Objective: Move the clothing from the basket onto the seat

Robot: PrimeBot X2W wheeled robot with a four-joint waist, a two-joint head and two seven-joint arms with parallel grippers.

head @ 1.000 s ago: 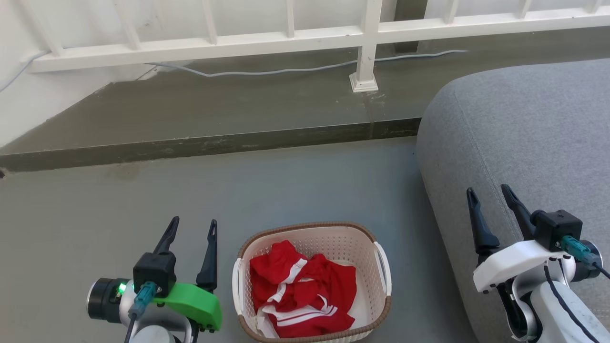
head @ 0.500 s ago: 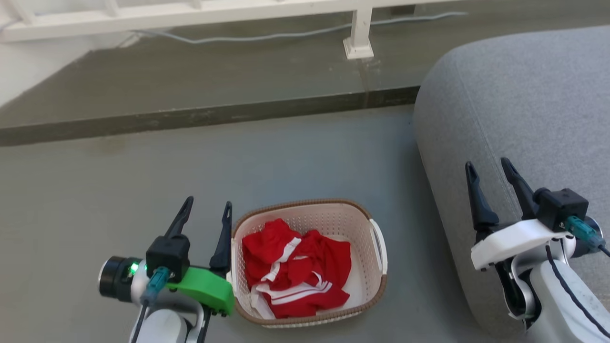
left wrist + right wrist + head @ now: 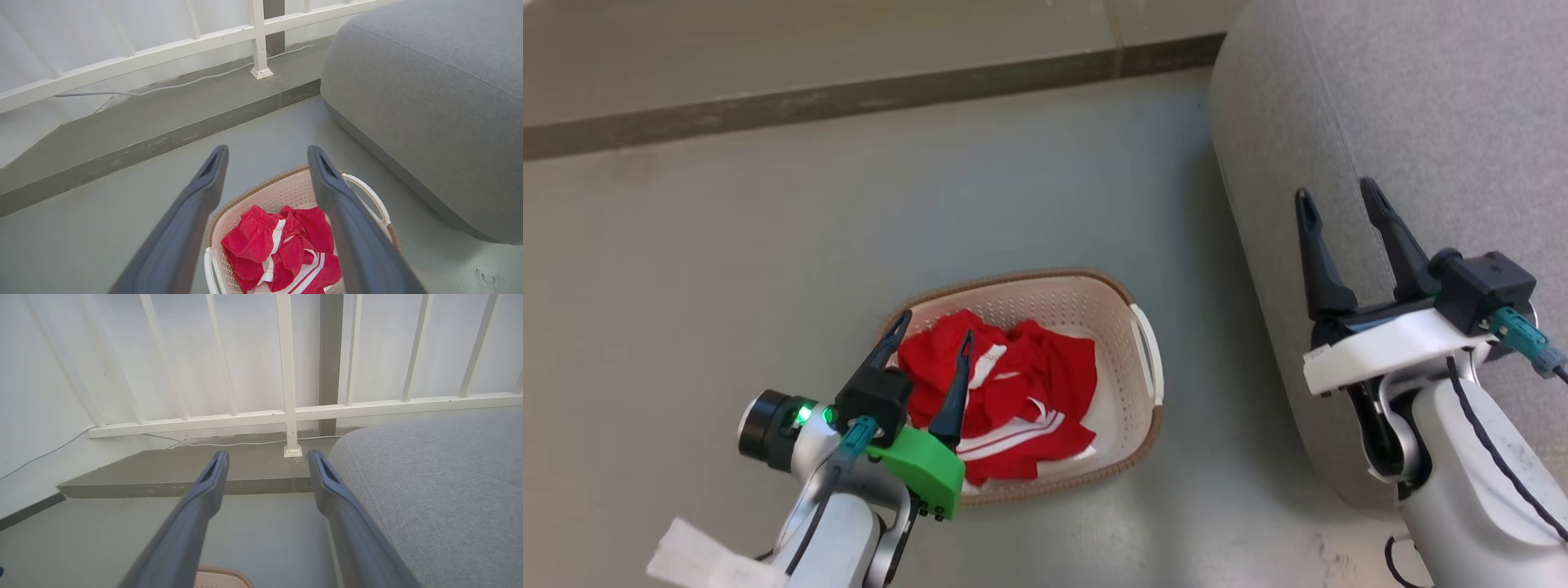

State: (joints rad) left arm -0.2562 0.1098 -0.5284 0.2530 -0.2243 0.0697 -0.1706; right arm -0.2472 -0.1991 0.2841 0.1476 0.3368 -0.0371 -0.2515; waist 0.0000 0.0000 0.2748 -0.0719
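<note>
Red clothing (image 3: 1013,392) with white stripes lies bunched in the cream basket (image 3: 1123,306), which stands on the grey floor. The wrist view of the left arm shows the same clothing (image 3: 282,249) in the basket (image 3: 367,196) between and below the fingers. My left gripper (image 3: 934,329) hangs open above the basket's left side, over the red cloth, holding nothing. My right gripper (image 3: 1336,194) is open and empty over the rounded edge of the grey seat (image 3: 1421,98). The seat (image 3: 429,102) fills the right of the left wrist view, and the seat (image 3: 441,490) lies to the right of the right fingers.
A raised dark concrete step (image 3: 849,94) runs along the back of the floor. A white railing (image 3: 286,412) with a post and a grey cable (image 3: 171,83) stands on it against the wall. Open floor (image 3: 727,245) lies left of the basket.
The head camera has tilted downward, so the railing has left its view. My left gripper has moved right, from beside the basket to over its left side. The right gripper stays over the seat edge.
</note>
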